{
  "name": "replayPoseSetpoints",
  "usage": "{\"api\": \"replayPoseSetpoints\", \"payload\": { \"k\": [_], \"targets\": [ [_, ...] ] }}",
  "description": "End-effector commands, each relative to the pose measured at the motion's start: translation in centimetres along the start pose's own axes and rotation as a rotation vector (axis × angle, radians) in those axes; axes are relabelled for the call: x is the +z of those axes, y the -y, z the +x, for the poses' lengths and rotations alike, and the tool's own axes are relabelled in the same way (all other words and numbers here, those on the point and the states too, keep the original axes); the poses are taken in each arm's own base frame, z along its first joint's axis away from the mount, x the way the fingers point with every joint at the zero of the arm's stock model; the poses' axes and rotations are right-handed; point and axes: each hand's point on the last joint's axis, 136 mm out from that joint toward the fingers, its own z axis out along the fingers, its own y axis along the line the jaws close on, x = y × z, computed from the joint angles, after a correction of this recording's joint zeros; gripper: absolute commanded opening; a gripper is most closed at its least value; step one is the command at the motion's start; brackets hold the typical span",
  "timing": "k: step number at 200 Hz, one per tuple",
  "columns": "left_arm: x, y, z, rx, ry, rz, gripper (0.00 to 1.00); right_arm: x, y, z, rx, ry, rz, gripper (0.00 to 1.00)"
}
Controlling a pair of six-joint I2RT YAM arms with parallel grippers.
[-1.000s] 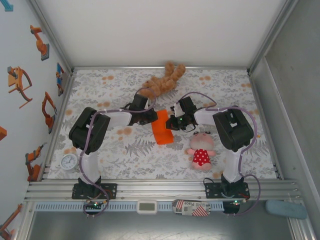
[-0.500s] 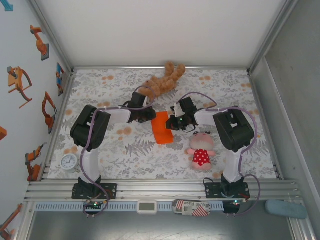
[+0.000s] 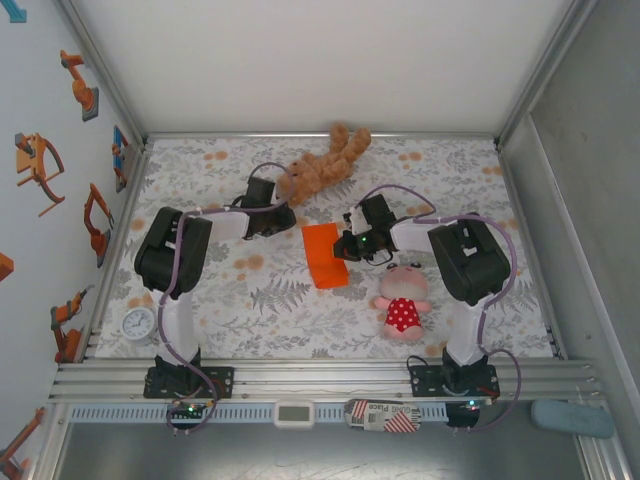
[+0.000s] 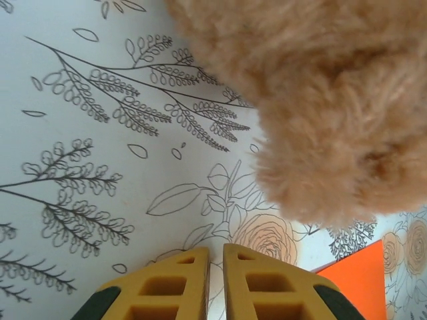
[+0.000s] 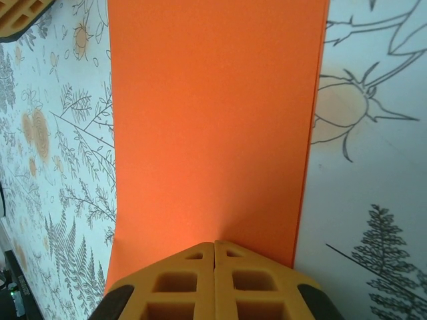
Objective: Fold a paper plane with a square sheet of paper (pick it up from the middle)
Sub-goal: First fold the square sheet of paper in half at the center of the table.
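The orange sheet of paper [image 3: 323, 256] lies on the flowered table cloth as an upright rectangle, longer than it is wide. In the right wrist view the paper [image 5: 213, 120] spreads flat ahead of my right gripper [image 5: 214, 245], which is shut with its tips down on the near edge. From above, that gripper [image 3: 344, 246] sits at the sheet's right side. My left gripper [image 3: 287, 221] is off the paper to its upper left, beside the brown bear. Its jaws [image 4: 215, 259] are slightly open with nothing between them, and an orange corner [image 4: 361, 280] shows at the right.
The brown plush bear [image 3: 326, 165] lies at the back, close over my left fingers [image 4: 320, 100]. A pink doll in a red dress [image 3: 402, 300] lies right of the paper, near the right arm. A small white clock [image 3: 138, 323] stands at the front left.
My left gripper has drawn back from the paper's upper left edge toward the bear. The paper's top left part now shows uncovered. The right gripper has stayed put.
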Motion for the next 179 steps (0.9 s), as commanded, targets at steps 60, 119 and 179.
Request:
{"api": "replayPoseSetpoints", "payload": {
  "k": [60, 119, 179],
  "targets": [
    [-4.8, 5.0, 6.5, -0.038, -0.082, 0.061, 0.15, 0.4, 8.9, 7.3, 0.269, -0.160, 0.302, 0.00],
    [-3.1, 7.9, 12.8, -0.073, -0.288, 0.142, 0.09, 0.3, 9.0, 7.1, 0.272, -0.155, 0.313, 0.00],
    [-2.3, 7.3, 15.0, -0.071, -0.400, 0.131, 0.08, 0.2, 9.1, 7.2, 0.270, -0.155, 0.322, 0.00]
  ]
}}
